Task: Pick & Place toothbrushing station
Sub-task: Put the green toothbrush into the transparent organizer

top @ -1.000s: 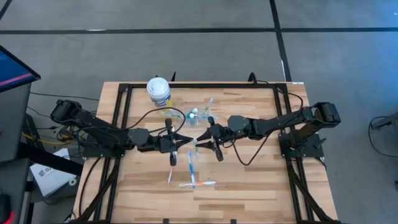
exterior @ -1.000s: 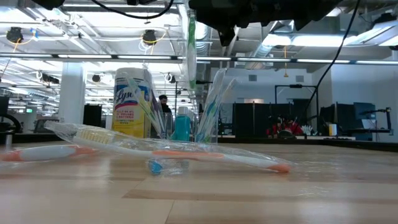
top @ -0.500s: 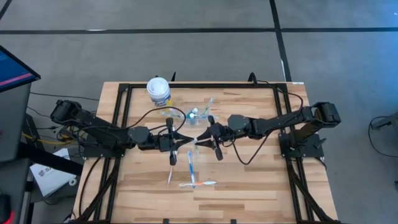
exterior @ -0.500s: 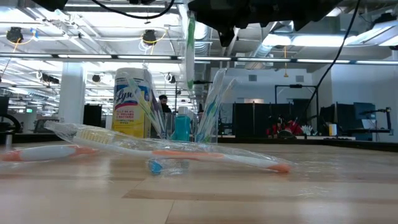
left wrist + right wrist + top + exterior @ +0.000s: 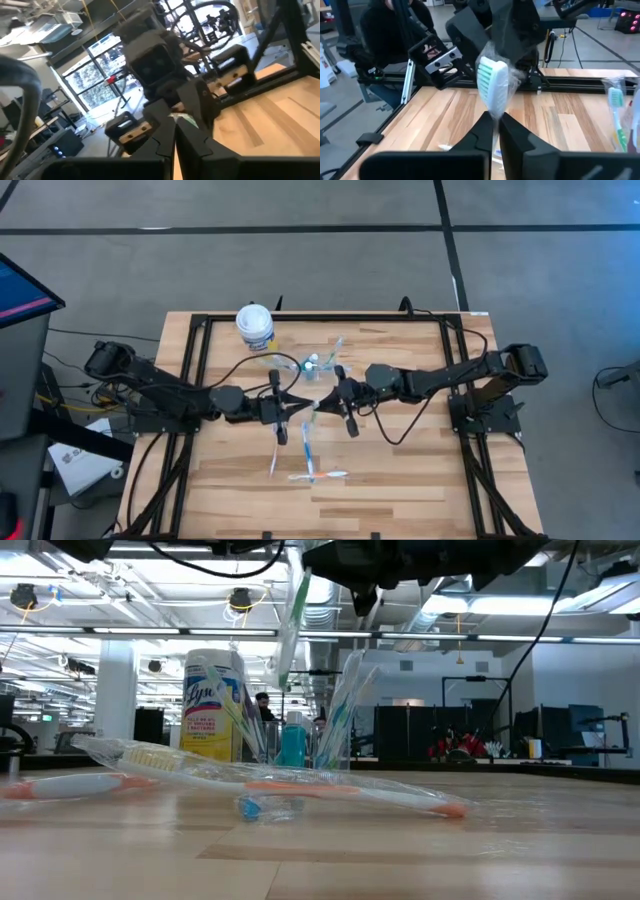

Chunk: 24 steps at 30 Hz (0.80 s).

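Now right pincer clamped onto green toothbrush (previously spread); left pincer also pinching it; brush tilted.

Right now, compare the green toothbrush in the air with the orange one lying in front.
The green toothbrush hangs tilted above the table, held between the right gripper and left gripper; the orange toothbrush lies flat on the table, untouched. Green bristles against an orange handle. Both are in clear wrappers.
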Motion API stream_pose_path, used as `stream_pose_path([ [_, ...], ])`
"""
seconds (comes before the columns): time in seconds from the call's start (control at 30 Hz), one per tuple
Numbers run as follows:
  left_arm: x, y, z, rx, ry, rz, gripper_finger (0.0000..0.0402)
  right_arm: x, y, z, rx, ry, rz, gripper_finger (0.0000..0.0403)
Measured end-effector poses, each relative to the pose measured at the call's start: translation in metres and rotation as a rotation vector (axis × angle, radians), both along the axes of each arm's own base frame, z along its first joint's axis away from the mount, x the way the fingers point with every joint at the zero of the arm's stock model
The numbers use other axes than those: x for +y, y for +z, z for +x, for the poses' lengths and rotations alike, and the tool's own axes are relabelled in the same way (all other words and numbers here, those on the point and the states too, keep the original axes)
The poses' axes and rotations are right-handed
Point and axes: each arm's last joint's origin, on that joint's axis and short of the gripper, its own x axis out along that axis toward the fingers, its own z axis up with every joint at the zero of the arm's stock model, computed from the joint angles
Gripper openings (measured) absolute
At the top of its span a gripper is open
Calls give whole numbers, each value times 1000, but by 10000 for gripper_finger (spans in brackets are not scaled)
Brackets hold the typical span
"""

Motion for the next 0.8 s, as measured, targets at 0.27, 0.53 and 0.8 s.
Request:
stream_pose_path([
  [0.27,3,14,-9,-61,13,-60,7,0,0,0,2,2,-15,3],
  [0.53,7,17,-18,-9,96,-96,8,-2,1,0,-4,-1,-25,1],
  [0.8,9,21,-27,0,86,-203,7,-16,3,1,-27,-62,-28,1],
])
